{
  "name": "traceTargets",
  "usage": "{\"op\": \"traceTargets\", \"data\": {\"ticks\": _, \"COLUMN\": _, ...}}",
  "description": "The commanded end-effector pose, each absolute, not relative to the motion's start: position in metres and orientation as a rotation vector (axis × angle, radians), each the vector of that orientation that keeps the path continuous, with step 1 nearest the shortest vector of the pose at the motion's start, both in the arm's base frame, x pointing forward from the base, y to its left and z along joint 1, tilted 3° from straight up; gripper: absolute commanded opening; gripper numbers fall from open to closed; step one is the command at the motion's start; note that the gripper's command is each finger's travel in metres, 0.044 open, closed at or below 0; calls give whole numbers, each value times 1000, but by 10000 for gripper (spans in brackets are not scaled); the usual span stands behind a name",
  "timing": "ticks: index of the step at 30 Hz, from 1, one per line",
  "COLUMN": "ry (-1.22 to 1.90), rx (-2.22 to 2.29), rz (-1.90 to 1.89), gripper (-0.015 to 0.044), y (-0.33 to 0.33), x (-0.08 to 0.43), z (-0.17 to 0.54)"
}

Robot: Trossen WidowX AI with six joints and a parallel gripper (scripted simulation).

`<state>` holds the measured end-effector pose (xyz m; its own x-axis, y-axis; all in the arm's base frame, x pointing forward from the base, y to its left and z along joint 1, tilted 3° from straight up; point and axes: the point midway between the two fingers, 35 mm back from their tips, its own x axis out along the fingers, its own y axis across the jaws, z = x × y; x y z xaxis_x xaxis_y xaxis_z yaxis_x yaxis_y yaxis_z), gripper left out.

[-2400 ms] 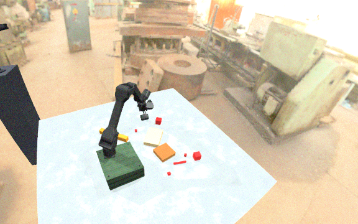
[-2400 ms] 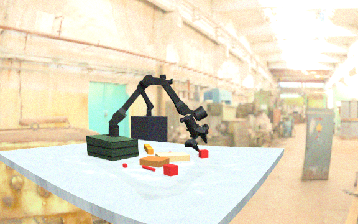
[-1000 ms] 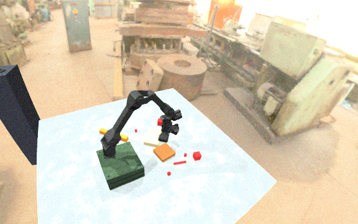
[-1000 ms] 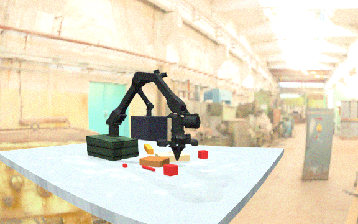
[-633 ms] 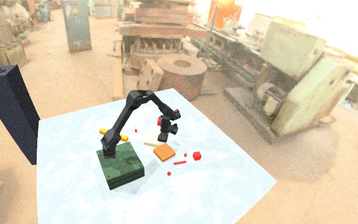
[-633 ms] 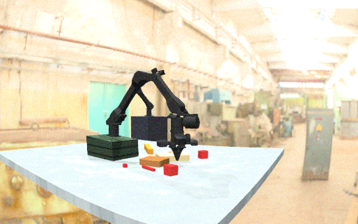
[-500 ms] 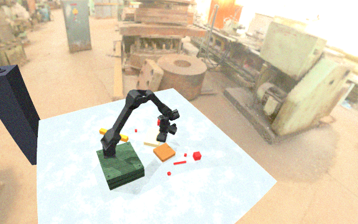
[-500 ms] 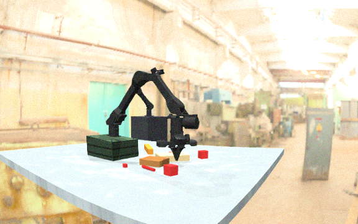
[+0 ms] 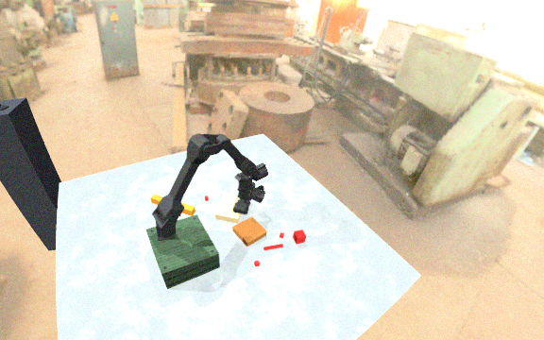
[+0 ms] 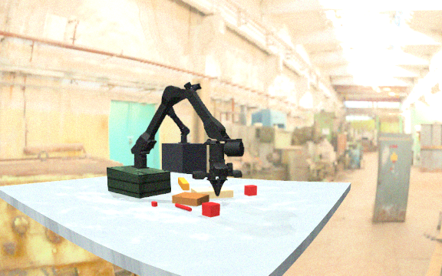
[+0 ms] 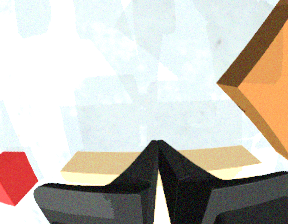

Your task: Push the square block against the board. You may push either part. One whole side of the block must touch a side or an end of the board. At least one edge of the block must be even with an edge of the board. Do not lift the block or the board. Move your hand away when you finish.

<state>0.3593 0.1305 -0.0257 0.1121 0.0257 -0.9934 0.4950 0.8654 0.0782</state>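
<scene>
The square block (image 9: 249, 229) (image 10: 188, 199) (image 11: 270, 95) is orange, flat on the table and turned at an angle to the board. The board (image 9: 225, 217) (image 10: 226, 194) (image 11: 105, 162) is cream and lies flat. A gap separates the two, seen in the wrist view. My gripper (image 9: 241, 209) (image 10: 217, 193) (image 11: 157, 145) is shut and empty, pointing down. Its tips are low, at the board's long side that shows in the wrist view, with the block off to the right there. Whether the tips touch the board or the table is unclear. The fingers hide the middle of that side.
A red cube (image 9: 299, 236) (image 10: 210, 209) and a red bar (image 9: 273, 246) (image 10: 183, 207) lie beyond the block. Another red cube (image 10: 250, 190) (image 11: 15, 177) is on the board's other side. A yellow bar (image 9: 188, 209) (image 10: 183, 183) lies near the green base (image 9: 187, 246) (image 10: 138, 183).
</scene>
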Motion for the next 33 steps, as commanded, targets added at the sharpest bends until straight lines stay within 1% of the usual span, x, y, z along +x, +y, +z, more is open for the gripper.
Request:
{"op": "traceTargets", "data": {"ticks": 1, "ry": 1457, "rx": 440, "rz": -363, "gripper": 0, "y": 136, "x": 345, "z": -32}}
{"op": "traceTargets", "data": {"ticks": 9, "ry": 1458, "rx": 440, "rz": -363, "gripper": 0, "y": 141, "x": 335, "z": -33}}
{"op": "traceTargets", "data": {"ticks": 33, "ry": 1458, "rx": 440, "rz": -363, "gripper": 0, "y": 141, "x": 334, "z": -33}}
